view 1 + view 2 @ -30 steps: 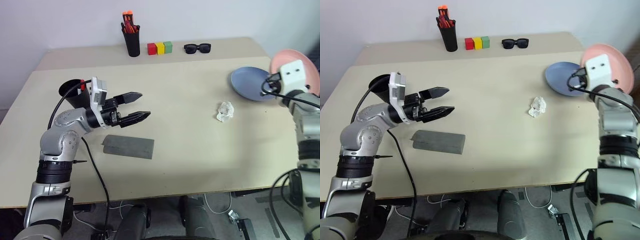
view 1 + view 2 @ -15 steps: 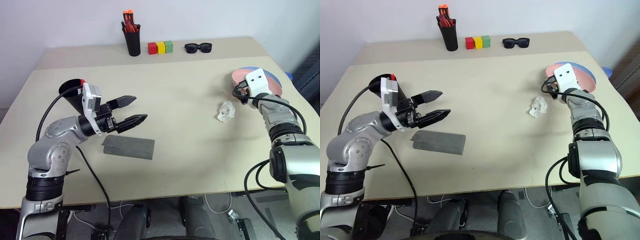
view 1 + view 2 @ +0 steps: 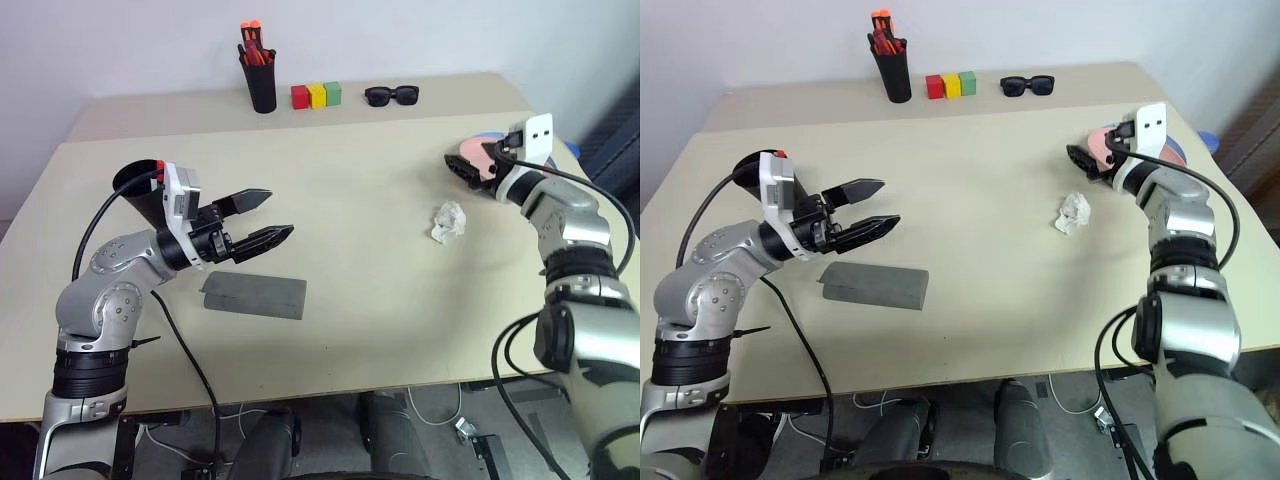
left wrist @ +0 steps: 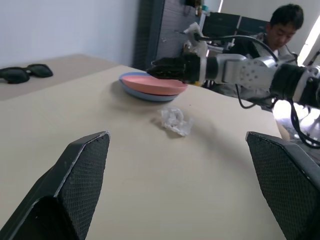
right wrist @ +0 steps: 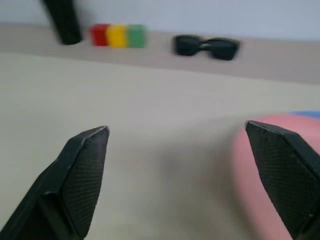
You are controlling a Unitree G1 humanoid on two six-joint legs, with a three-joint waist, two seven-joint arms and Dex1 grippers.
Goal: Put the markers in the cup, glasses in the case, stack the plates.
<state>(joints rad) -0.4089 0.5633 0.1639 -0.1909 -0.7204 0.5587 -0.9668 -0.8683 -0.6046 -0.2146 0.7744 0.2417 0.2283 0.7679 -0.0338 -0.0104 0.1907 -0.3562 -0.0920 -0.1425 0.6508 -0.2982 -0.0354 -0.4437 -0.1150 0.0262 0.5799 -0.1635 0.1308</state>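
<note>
Plates: the salmon pink plate [image 4: 156, 84] sits on top of the light blue plate [image 4: 145, 95], stacked at the table's right edge.
Right gripper [image 3: 1086, 164]: fingers spread wide, empty, at the left rim of the pink plate; from here I cannot tell if a finger touches it.
Left gripper [image 3: 262, 221]: fingers wide apart, holding nothing, hanging above the table just over the case's far edge.
Case: the grey glasses case [image 3: 255, 295] lies closed and flat on the left half of the table [image 3: 380, 250], near the front.
Cup: the wide black cup [image 3: 140, 185] stands at the left, behind the left wrist, with a red cap [image 3: 159, 163] showing at its rim.
Glasses: I cannot see the wire-rimmed pair.
Paper: a crumpled white wad [image 3: 449, 222] lies near the plates, on their left front side.
Back edge: black pen holder [image 3: 262, 85] with orange-red pens, then red, yellow and green blocks [image 3: 317, 95], then black sunglasses [image 3: 391, 95].
Beyond the table: a seated person [image 4: 280, 30].
</note>
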